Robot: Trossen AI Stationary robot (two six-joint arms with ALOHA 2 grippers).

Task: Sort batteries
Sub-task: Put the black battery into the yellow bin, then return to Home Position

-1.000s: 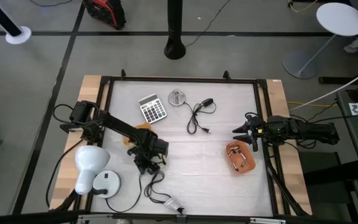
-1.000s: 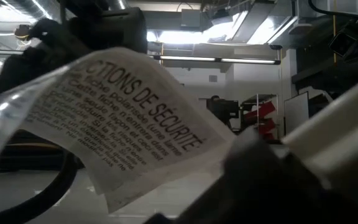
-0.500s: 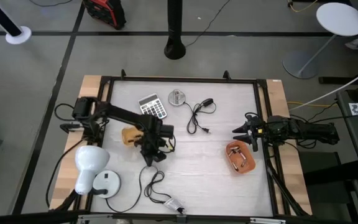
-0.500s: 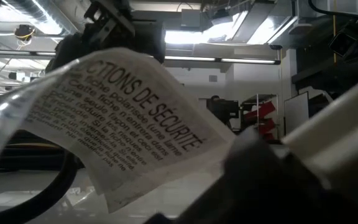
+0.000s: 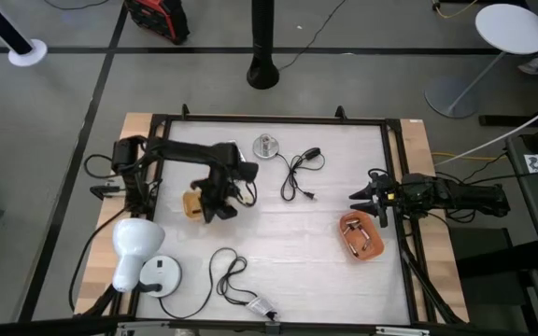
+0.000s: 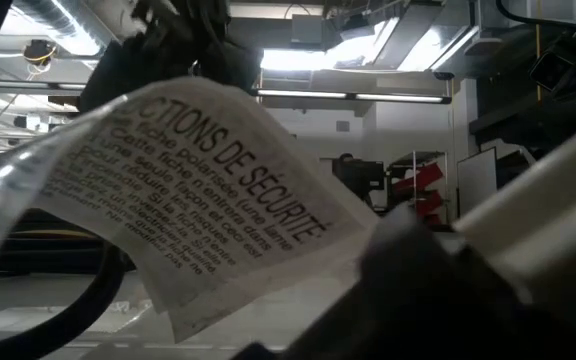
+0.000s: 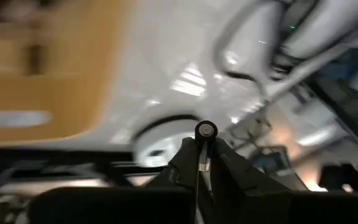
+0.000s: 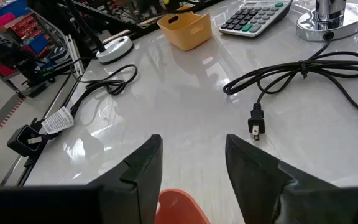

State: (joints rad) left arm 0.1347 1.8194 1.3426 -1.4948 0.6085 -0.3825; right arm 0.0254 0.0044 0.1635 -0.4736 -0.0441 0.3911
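Note:
My left gripper [image 5: 211, 209] is beside a small yellow bin [image 5: 191, 203] at the table's left middle, shut on a tiny silvery battery [image 7: 205, 130]. The yellow bin shows blurred in the left wrist view [image 7: 42, 62]. My right gripper [image 5: 366, 202] waits open and empty at the table's right side, just beyond an orange bin [image 5: 361, 237] that holds small pale pieces. In the right wrist view my right gripper [image 8: 191, 163] stands over the orange bin's rim [image 8: 178, 204]. No loose batteries show on the table. My left gripper pinches the battery between its two fingertips [image 7: 185, 158]. The battery lies along the fingers, and its round metallic end [image 7: 205, 129] sticks out past their free ends. It is clear of the table surface behind it.
A silver disc-shaped object [image 5: 266, 147] and a black coiled cable with a plug [image 5: 297, 173] lie at the far middle. My left arm covers the calculator [image 8: 253, 15]. A white lamp [image 5: 134, 245], a white puck [image 5: 162, 274] and a tagged cable [image 5: 236, 285] lie near left. A printed tag [image 6: 198, 190] blocks the low view.
My left gripper has gone from the near-left cable toward the table's far edge and slightly left, ending beside the yellow bin. The arm has swung over the calculator. My right arm has kept still.

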